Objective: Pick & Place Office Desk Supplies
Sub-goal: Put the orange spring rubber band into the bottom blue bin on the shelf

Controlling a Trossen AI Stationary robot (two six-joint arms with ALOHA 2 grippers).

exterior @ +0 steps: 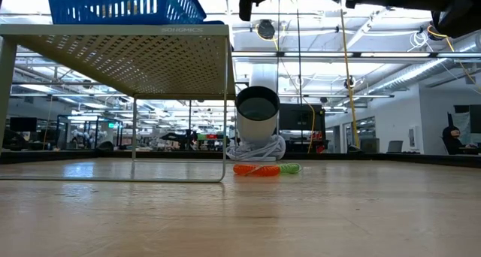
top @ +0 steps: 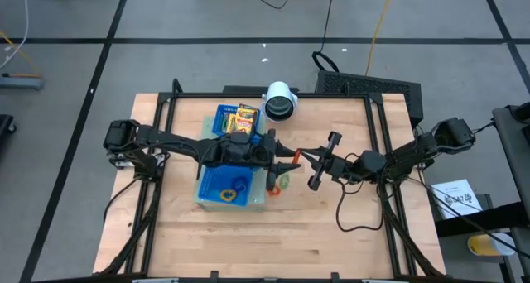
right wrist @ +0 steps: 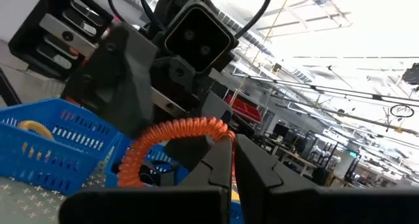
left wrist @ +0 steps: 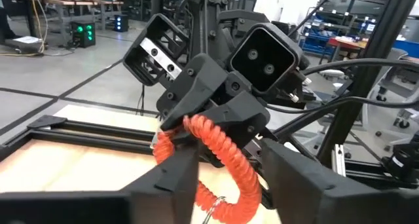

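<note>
- Left gripper (top: 291, 156) sits above mid-table, just past the blue tray's (top: 207, 194) right edge, facing the right gripper (top: 308, 157); the two tips almost meet.
- An orange coiled ring (left wrist: 222, 160) hangs in the air between them (both wrist views show it up close).
- Right gripper: fingers pressed shut on the ring's coil, seen in the right wrist view (right wrist: 171, 137).
- Left gripper: fingers parted, the ring looping between them and over one finger (left wrist: 173, 178); cannot tell if they actually pinch it.
- Blue tray rests on a perforated white riser shelf (exterior: 120, 50), left of table centre.
- Crayon box (top: 246, 117) (yellow-and-green) lies in the tray's far compartment; a yellow ring (top: 226, 194) and a blue ring (top: 240, 184) lie in the near one.
- On the wood just right of the tray, under the grippers: another orange ring (exterior: 256, 169) and a green ring (exterior: 290, 167), side by side, touching the table.
- White cylinder with dark centre (top: 280, 102) stands at the table's far edge, beside the tray's far right corner.
</note>
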